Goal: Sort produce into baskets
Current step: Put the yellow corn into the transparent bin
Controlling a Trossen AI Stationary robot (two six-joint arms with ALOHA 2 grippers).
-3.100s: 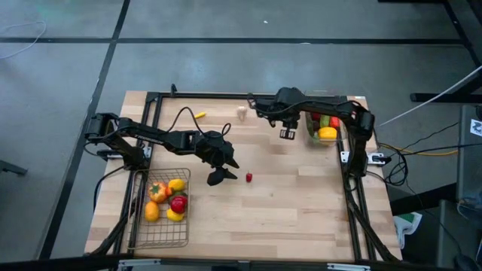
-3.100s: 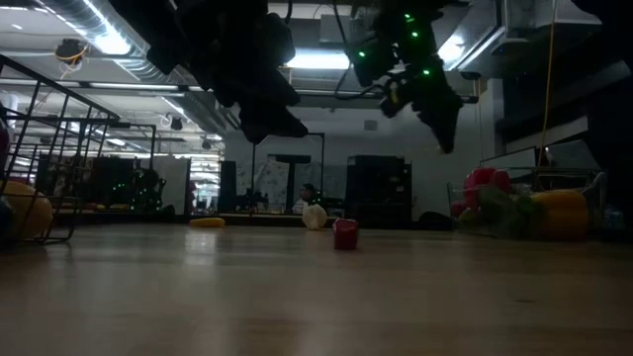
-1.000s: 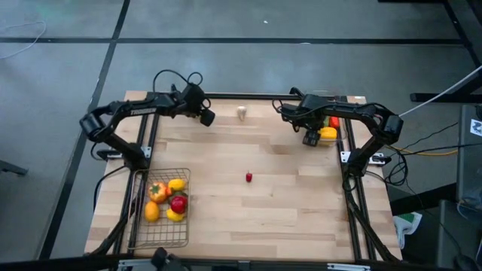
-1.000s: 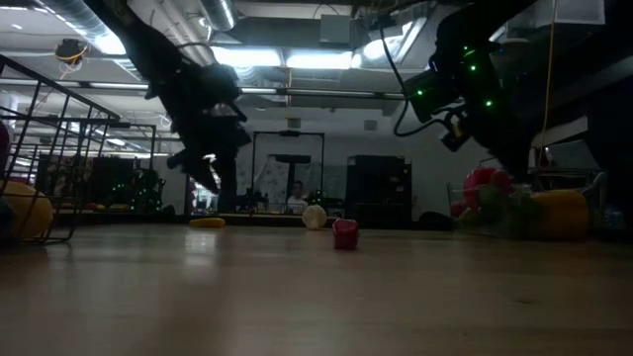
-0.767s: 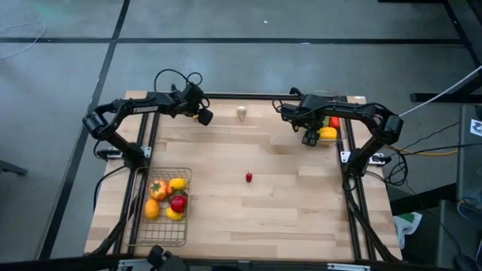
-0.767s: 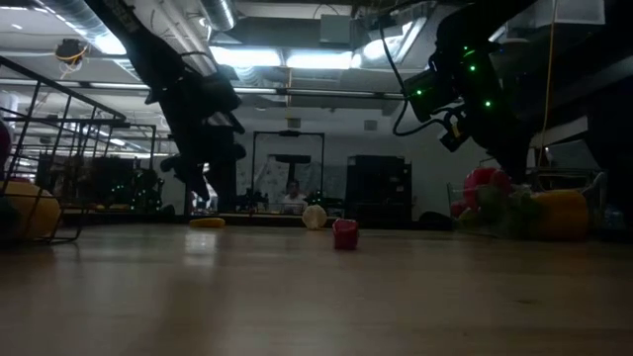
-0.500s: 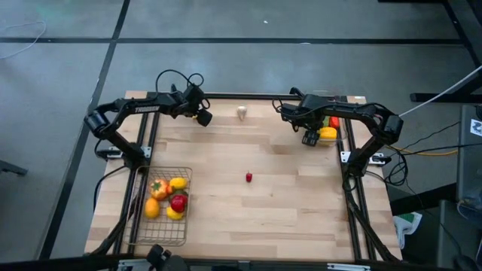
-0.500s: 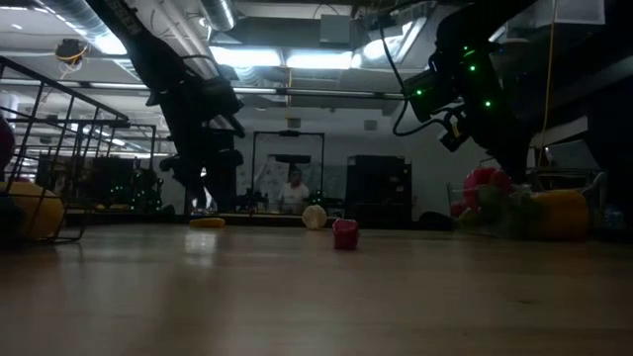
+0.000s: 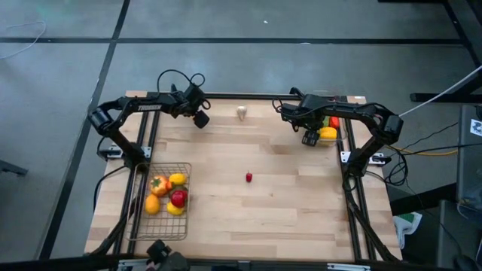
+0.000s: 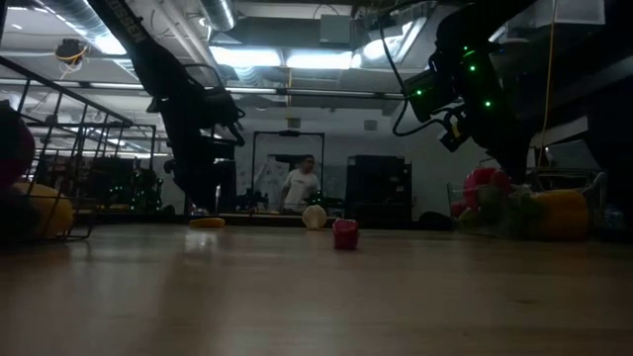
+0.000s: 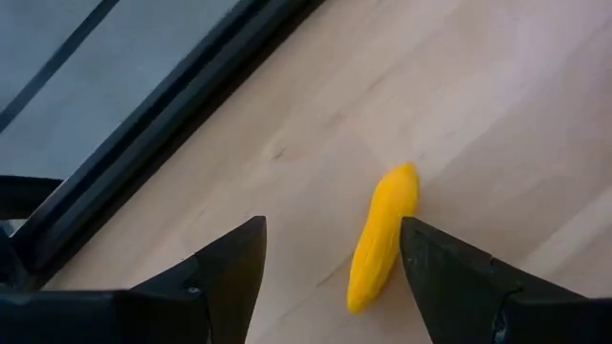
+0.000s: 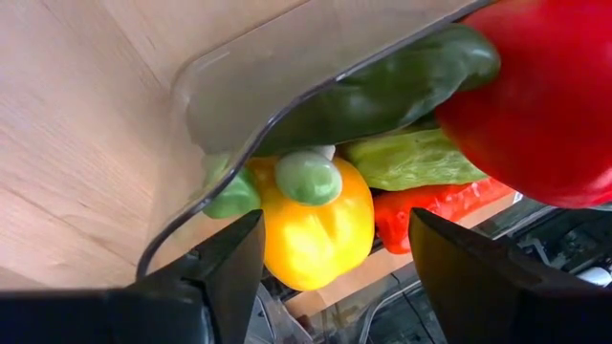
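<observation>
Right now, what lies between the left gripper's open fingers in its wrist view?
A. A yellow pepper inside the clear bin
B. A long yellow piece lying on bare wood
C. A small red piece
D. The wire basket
B. The left wrist view shows a long yellow piece lying on the table between the open fingers of the left gripper, not yet touched.

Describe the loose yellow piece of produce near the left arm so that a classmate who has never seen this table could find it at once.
Start at the wooden table and go to its far edge, where the left gripper hangs with fingers open. Directly below lies the yellow banana-like piece. It is long, slim and plain yellow, unlike the round cream piece nearby and the small red piece mid-table.
</observation>
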